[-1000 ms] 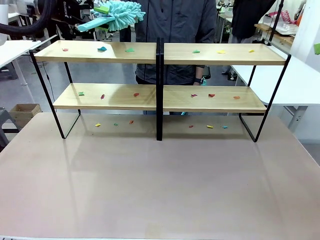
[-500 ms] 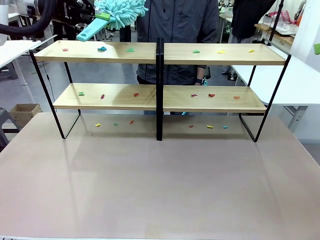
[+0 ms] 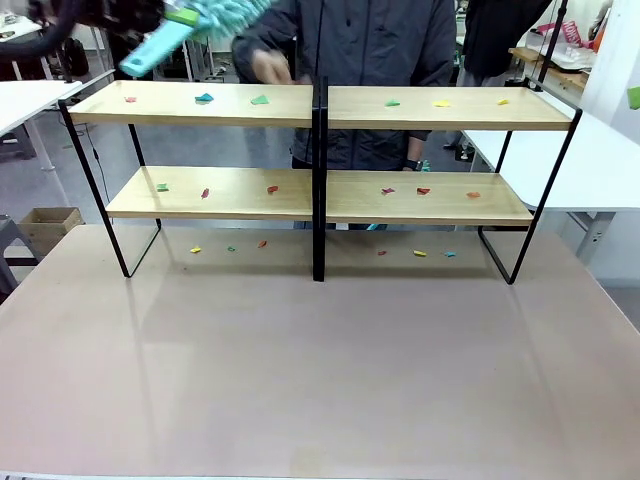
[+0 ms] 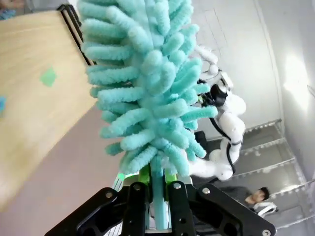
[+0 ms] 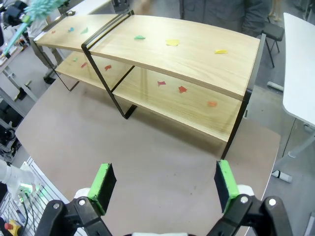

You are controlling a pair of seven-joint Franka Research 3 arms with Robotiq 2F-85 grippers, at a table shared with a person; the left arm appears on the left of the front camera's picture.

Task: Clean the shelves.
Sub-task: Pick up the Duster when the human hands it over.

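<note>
Shelves stood across the far half of the counter, centre of the front frame. Both boards and the counter beneath were dotted with coloured scraps.

Left tool was pressed together on the handle of a teal chenille duster, held high at upper left of the front frame, above the top board and blurred. Right tool was spread and empty, hanging over the near counter.

Risks, as I judged them:
- A person's hand was close behind the top board, near the duster; a sweep that way could strike it.
- The thin handle could twist in the pinch if the head catches the black divider.
- Scraps could drop onto the lower board, undoing work.

No brand, label or writing was readable.
</note>
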